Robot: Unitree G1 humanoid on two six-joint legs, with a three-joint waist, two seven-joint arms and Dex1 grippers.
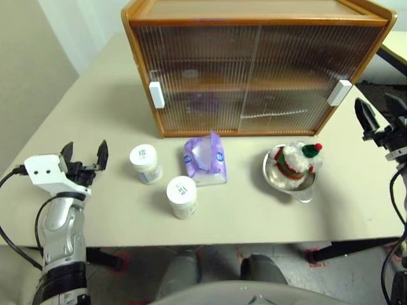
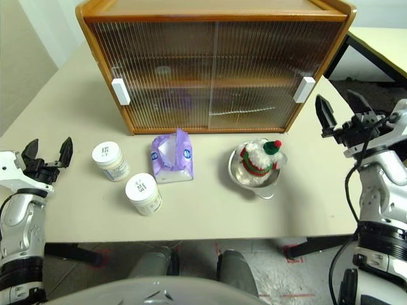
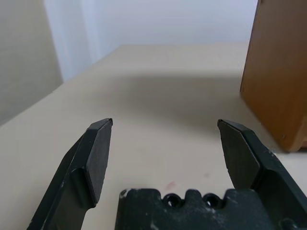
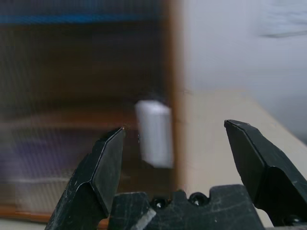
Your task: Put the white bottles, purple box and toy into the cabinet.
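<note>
Left end effector [image 1: 84, 155] is wide open w/ nothing in it, at 9 o'clock on the surface [image 1: 95, 101]. Two white bottles [image 1: 146, 164] [image 1: 182, 197] sit at 7 o'clock. Purple box [image 1: 205, 160] is in the middle, just in front of the shut cabinet [image 1: 254, 63] at 12. Toy [image 1: 294, 161] sits in a metal bowl [image 1: 304, 189] at 4. Right end effector [image 2: 340, 113] is wide open at 3, near the cabinet's white handle [image 2: 304, 89].

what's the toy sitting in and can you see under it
The toy sits inside a shiny metal bowl on the table, in front of the cabinet's right door. The bowl's rim and spout show around it; the bowl's bottom is covered by the plush.
</note>
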